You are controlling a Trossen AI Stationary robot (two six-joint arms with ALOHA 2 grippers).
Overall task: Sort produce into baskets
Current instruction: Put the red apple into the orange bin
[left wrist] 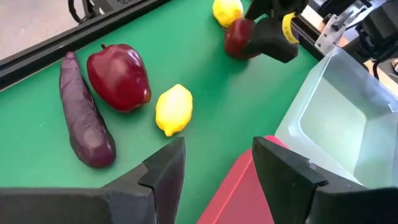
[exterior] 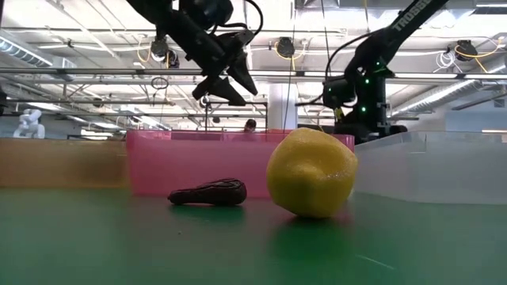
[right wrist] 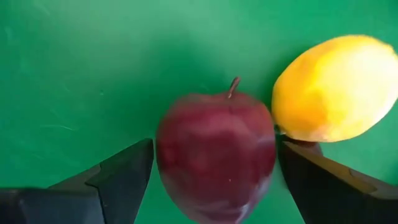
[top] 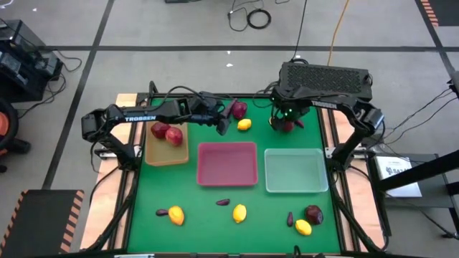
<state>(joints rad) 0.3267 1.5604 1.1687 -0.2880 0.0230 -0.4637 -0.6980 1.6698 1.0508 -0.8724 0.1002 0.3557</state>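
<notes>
My right gripper (top: 287,123) is low at the far right of the green table, open around a dark-red apple (right wrist: 214,155); a lemon (right wrist: 336,87) lies right beside it. My left gripper (left wrist: 217,168) is part open and empty above the table's far middle, by the far edge of the pink tray (top: 227,163). Beyond it an eggplant (left wrist: 86,118), an apple (left wrist: 118,76) and a lemon (left wrist: 173,109) lie on the table. The tan tray (top: 166,147) holds two apples (top: 166,132). The clear tray (top: 296,170) stands at the right. My right gripper has the apple between its two fingers, one on each of the apple's opposite sides (right wrist: 163,163). The fingers come from above, pointing down. The stem (right wrist: 234,86) points sideways, away from the fingers. Whether the apple rests on the table or is lifted, I cannot tell.
Near the front edge lie loose pieces: an eggplant (top: 163,212) with a lemon (top: 176,215), an eggplant (top: 223,202) with a lemon (top: 239,213), and an eggplant (top: 290,218), an apple (top: 313,213) and a lemon (top: 303,227). The three trays stand in a row across the middle.
</notes>
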